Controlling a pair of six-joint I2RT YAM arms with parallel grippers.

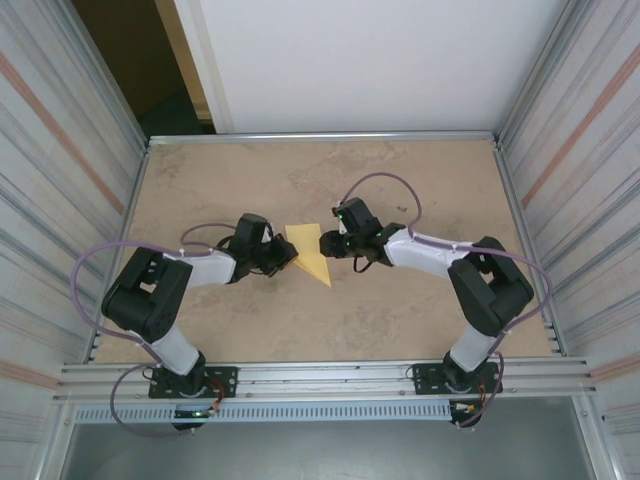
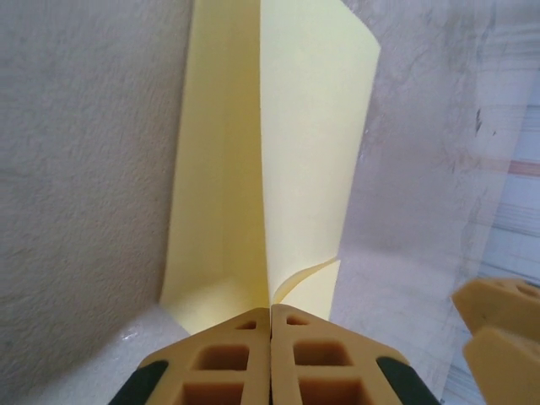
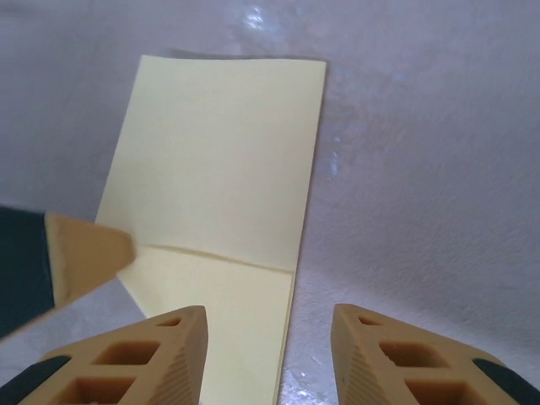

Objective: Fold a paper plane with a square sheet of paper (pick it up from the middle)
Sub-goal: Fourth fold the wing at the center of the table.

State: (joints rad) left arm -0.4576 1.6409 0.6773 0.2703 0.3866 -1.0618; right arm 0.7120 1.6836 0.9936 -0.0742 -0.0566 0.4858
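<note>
I have the left gripper (image 2: 270, 314) pinched shut on the near edge of the square sheet of paper (image 2: 278, 169), right where a crease runs away from the fingertips. The layers part on either side of that line. I judge this grip is there to anchor the thin sheet, which would otherwise slide on the table (image 1: 400, 180) under any push. The sheet sits mid-table, between the two arms, and from overhead it shows a narrow, wedge-like outline.

The right gripper (image 3: 268, 310) hovers just beside the sheet's far side, jaws moderately apart and holding nothing. The paper's edge lies beneath the gap, and a crease crosses the flat panel ahead. The plane looks only partly folded to me. Next I would want the right fingers to work a flap while the left holds.
</note>
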